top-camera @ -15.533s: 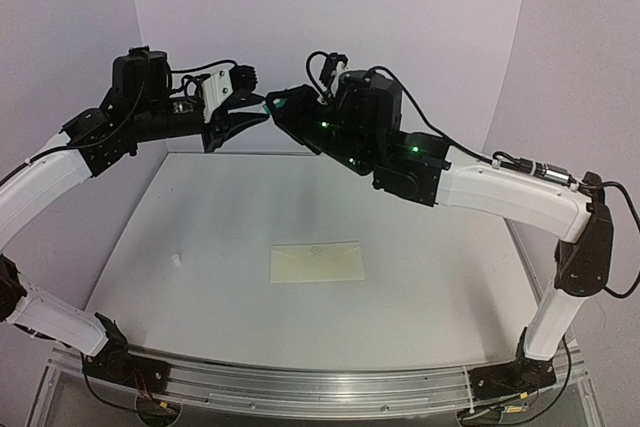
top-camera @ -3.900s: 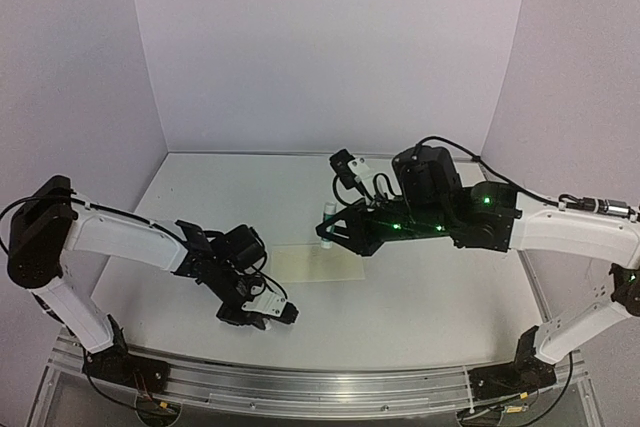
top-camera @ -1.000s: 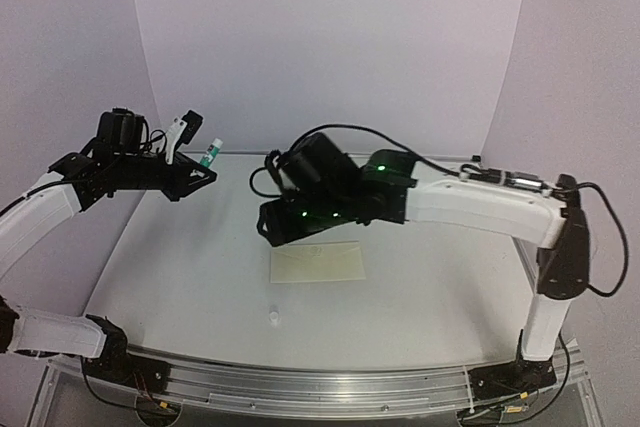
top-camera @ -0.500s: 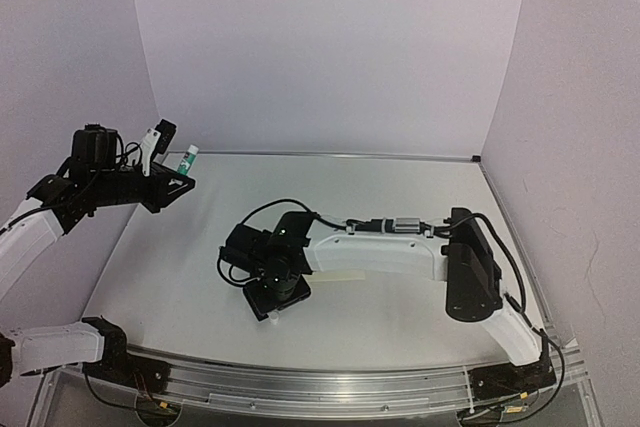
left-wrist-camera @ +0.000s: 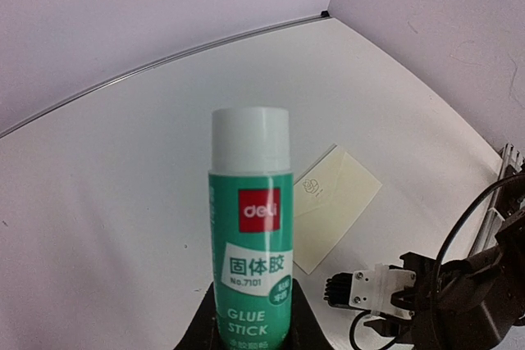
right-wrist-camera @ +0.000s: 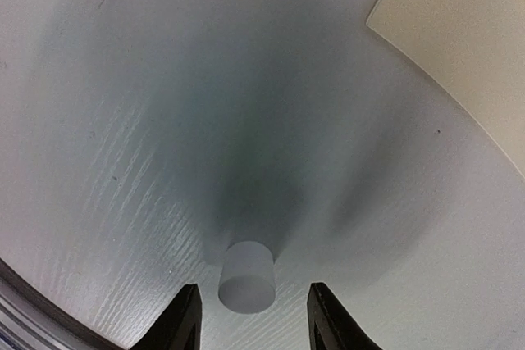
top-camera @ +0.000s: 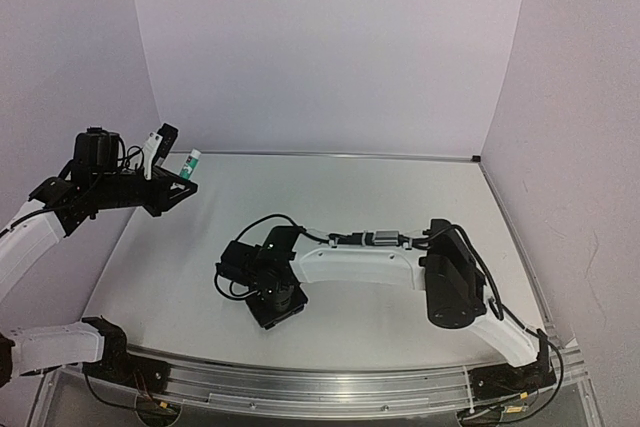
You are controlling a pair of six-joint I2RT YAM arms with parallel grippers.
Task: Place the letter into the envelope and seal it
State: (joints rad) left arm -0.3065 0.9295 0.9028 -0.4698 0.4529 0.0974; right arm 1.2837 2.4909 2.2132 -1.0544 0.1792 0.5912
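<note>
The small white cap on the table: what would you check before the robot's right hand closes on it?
1. The small white cap sits between the fingers of the right hand: ok.
2. The right hand's jaws are apart, with a gap on each side of the cap: ok.
3. The cap lies apart from the envelope, so only the cap gets pinched: ok.
4. The left hand has the glue stick clamped and raised off the table: ok.
5. The envelope's flap is stuck down: cannot tell; it only looks folded over.
6. The letter is inside the envelope: cannot tell; no letter is in view.
</note>
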